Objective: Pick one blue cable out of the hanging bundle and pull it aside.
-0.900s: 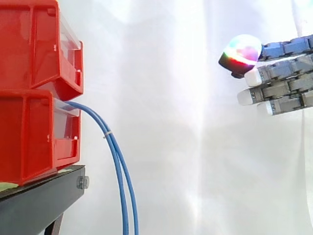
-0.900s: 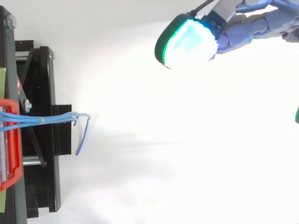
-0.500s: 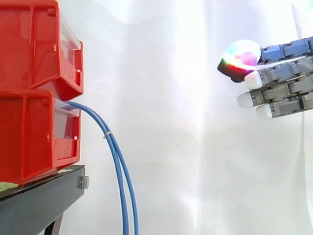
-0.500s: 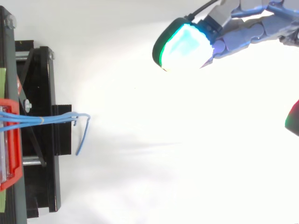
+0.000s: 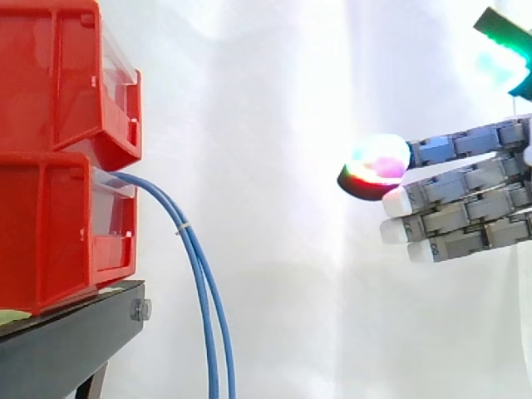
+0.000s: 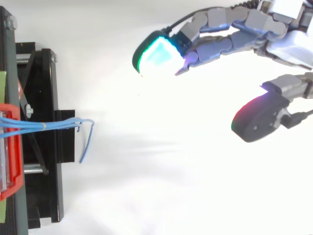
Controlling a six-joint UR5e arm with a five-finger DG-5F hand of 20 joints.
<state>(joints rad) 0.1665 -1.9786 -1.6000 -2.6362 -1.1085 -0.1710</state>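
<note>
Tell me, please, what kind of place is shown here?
Probably a robot test bench in a lab: stacked red bins on a black stand, a white curtain behind, and a robot hand nearby.

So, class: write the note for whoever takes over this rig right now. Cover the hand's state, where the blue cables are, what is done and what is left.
The hand is open, its fingers straight and pointing towards the cables. It holds nothing and is well apart from them.
The thin blue cables hang as a bundle from the lower red plastic bin on the black stand, bound by a small white tie.
Done: nothing yet; no cable is touched.
Left: reach the bundle, pinch one cable and pull it aside.
</note>
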